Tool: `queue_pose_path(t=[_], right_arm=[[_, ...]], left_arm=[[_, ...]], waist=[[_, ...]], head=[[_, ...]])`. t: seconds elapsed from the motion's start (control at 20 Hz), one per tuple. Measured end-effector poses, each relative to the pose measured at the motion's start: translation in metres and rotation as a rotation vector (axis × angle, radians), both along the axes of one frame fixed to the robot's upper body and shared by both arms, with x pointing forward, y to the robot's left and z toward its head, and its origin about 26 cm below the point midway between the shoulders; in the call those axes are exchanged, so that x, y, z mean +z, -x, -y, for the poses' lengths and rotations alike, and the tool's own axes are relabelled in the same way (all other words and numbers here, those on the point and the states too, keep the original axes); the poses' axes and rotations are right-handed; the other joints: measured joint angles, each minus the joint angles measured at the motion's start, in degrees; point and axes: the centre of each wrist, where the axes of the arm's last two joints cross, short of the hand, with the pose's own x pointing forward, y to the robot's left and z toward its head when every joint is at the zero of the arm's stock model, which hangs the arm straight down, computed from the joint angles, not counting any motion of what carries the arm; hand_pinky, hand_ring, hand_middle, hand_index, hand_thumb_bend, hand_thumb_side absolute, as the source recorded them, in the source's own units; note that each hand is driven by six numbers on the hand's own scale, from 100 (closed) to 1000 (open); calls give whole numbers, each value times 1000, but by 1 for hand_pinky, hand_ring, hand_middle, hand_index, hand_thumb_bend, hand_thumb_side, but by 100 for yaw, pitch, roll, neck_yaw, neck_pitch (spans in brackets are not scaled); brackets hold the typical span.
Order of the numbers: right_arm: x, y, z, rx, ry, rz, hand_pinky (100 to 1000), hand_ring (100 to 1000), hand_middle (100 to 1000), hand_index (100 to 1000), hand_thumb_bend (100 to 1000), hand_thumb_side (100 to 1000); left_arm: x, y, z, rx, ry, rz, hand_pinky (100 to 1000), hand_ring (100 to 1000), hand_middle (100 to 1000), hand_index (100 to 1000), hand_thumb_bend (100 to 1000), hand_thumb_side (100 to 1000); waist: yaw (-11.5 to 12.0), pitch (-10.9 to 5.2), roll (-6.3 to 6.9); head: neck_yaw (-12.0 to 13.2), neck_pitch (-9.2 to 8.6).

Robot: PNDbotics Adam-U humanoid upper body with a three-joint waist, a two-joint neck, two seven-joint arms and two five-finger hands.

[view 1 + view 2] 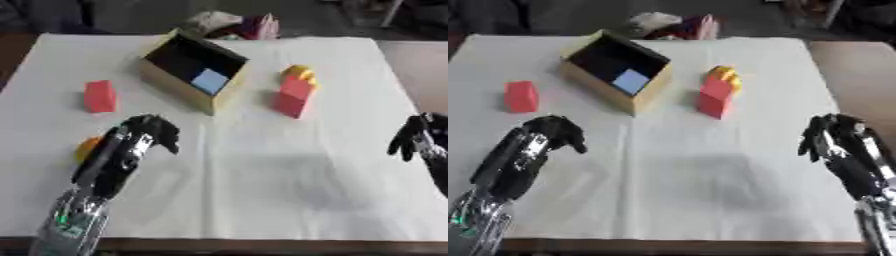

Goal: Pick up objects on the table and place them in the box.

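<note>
left hand [131, 145]: fingers curled, holding nothing, above orange object [86, 148]
right hand [837, 140]: fingers curled, empty, right table edge
box [194, 70]: blue block [210, 81] inside
red blocks [101, 96] [293, 97]: on table [289, 185], flanking box
yellow block [300, 73]: behind right red one

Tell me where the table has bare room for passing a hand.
Widest bare patch: the near middle, between left hand and right hand. Another lies between red block and box. Also bare: between box and the red-yellow blocks.

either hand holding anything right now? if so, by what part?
Nothing is held. The left hand hangs curled over the table beside an orange thing; the right hand is curled too, with nothing in it.
</note>
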Motion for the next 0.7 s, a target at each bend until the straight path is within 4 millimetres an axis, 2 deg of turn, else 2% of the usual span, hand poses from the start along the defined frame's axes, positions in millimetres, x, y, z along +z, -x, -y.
queue_pose_path(t=[0.5,0.6,0.7], right_arm=[[0,0,0,0,0,0,376,248,241,492,100,462],[0,0,0,1,0,0,377,250,243,495,100,464],[0,0,0,2,1,1,383,254,249,501,100,468]], left_arm=[[0,0,0,2,0,0,591,497,500,627,100,757],[0,0,-1,4,0,2,592,499,502,629,100,737],[1,0,-2,12,-2,8,600,511,514,639,100,667]], waist=[[0,-1,1],[0,-1,1],[-1,-1,1]], head=[[-14,0],[-27,0],[-28,0]])
